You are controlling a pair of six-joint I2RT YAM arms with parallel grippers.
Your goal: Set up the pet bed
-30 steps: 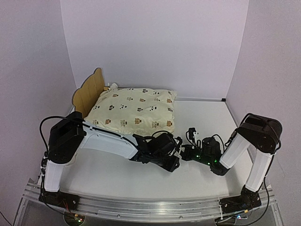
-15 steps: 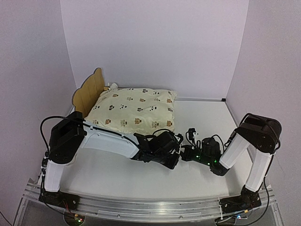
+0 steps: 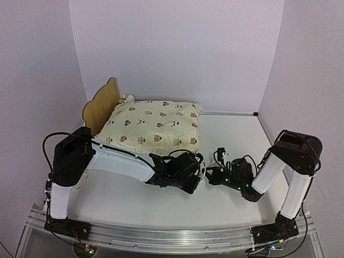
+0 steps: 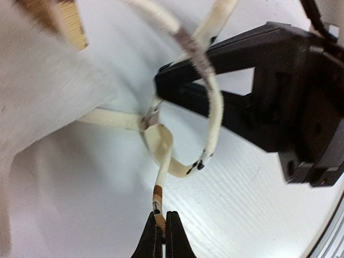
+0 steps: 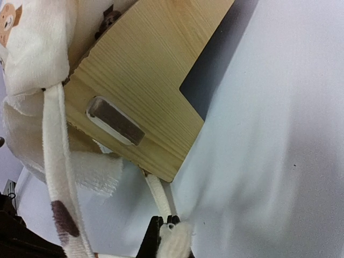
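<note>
The pet bed (image 3: pixel 101 106) stands at the back left, its plywood bear-ear headboard showing. The cream bear-print cushion (image 3: pixel 156 126) lies on it and hides the base. My left gripper (image 3: pixel 196 178) and right gripper (image 3: pixel 208 175) meet at the bed's near right corner. In the left wrist view my left gripper (image 4: pixel 163 228) is shut on the end of a cream cushion tie (image 4: pixel 159 188) that runs to a loose knot (image 4: pixel 148 119). In the right wrist view my right gripper (image 5: pixel 167 221) is shut on another cream tie (image 5: pixel 159 194) below the bed's wooden board (image 5: pixel 145 80).
A small white thing (image 3: pixel 128 98) peeks out beside the headboard behind the cushion. Pale walls close the table (image 3: pixel 231 134) on the left, back and right. The right gripper's black body (image 4: pixel 285 102) fills the right side of the left wrist view, close to the ties.
My left gripper has drawn a little to the left and back, with the tie end in it. The right arm has barely moved.
</note>
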